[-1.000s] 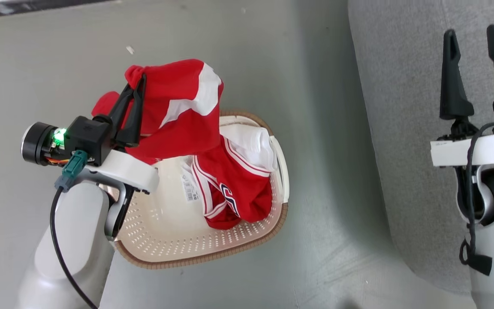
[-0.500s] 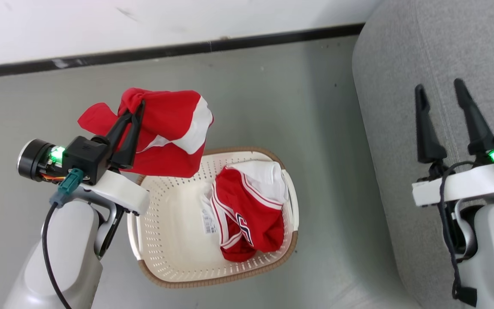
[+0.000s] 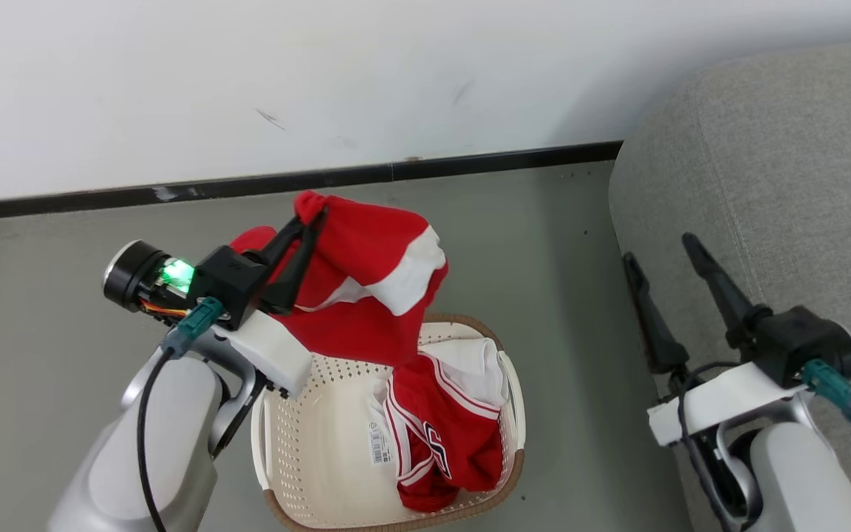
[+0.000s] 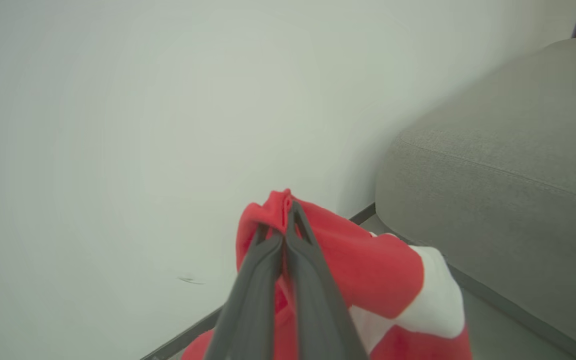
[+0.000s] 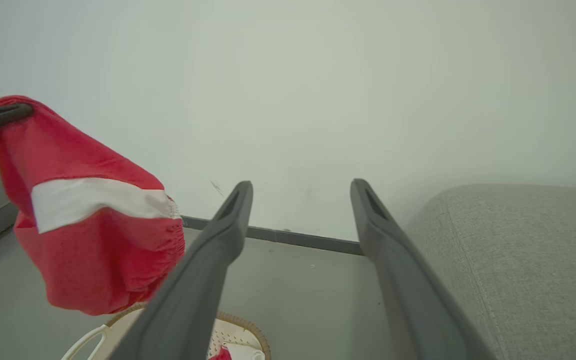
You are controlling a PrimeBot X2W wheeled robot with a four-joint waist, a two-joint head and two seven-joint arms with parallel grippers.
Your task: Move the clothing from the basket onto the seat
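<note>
Pinched shut in the left gripper (image 3: 315, 222), on one bunched fold: the red shorts (image 3: 366, 295), held aloft with the white-panelled rest hanging loose over the 12 o'clock rim of the laundry basket (image 3: 307, 451). Impossible to tell whether touching the pile below. Nothing in the right gripper (image 3: 659, 250), fingers spread wide apart, moving at the 9 o'clock edge of the grey sofa (image 3: 765, 185), just beside its rounded corner. In the basket's 3 o'clock half, a crumpled red jersey (image 3: 448, 443), barcode tag (image 3: 376, 447) turned up at its 9 o'clock side.

Judged as the carry stage for the first piece, with nothing lying on the sofa in view, and the sofa off toward 3 o'clock of the basket.

Beware the thin pinch: expect a slip mid-swing, given so little cloth between the fingers, and a landing on the grey floor (image 3: 544, 295) between basket and sofa. Beware too the dangling hem catching the brown rim or the jersey and dragging the light basket along. Mind the open right fingers in the path, an easy snag. Avoid letting go too near the sofa's rounded edge, for fear of a slide off
</note>
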